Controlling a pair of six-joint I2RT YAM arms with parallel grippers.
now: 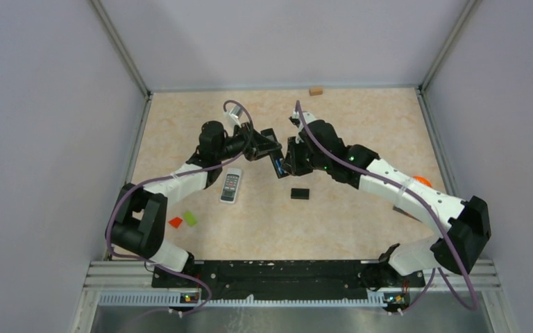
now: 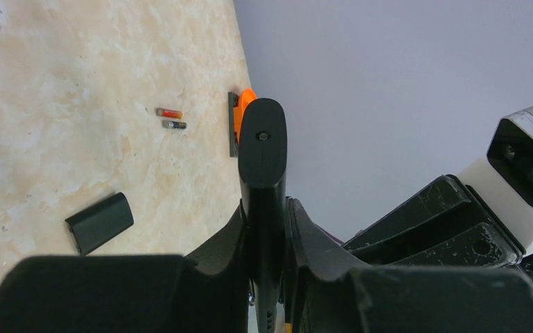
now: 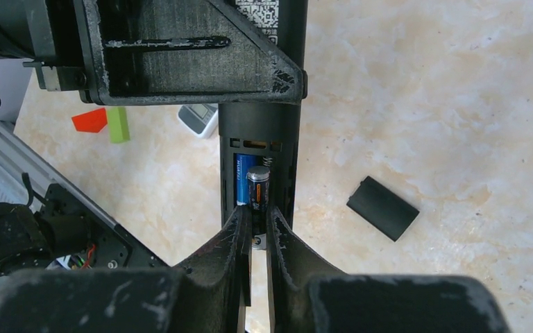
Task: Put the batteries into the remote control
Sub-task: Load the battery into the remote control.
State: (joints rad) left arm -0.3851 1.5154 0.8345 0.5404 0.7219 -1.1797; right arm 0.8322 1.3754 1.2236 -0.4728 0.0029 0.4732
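Note:
My left gripper (image 1: 265, 147) (image 2: 269, 208) is shut on a black remote control (image 2: 262, 156) and holds it above the table. In the right wrist view the remote (image 3: 259, 128) has its back open, with a blue battery (image 3: 241, 182) lying in the compartment. My right gripper (image 1: 293, 161) (image 3: 257, 216) is shut on a dark battery (image 3: 258, 186) with an orange band, held at the compartment beside the blue one. Two more batteries, one red-and-dark (image 2: 169, 112) and one dark (image 2: 175, 125), lie on the table.
The black battery cover (image 1: 300, 193) (image 3: 382, 208) lies on the table. A white remote (image 1: 231, 185), a red block (image 1: 175, 222) and a lime-green block (image 1: 191, 218) sit to the left. A wooden block (image 1: 315, 91) is at the back wall. An orange object (image 1: 423, 181) is beside the right arm.

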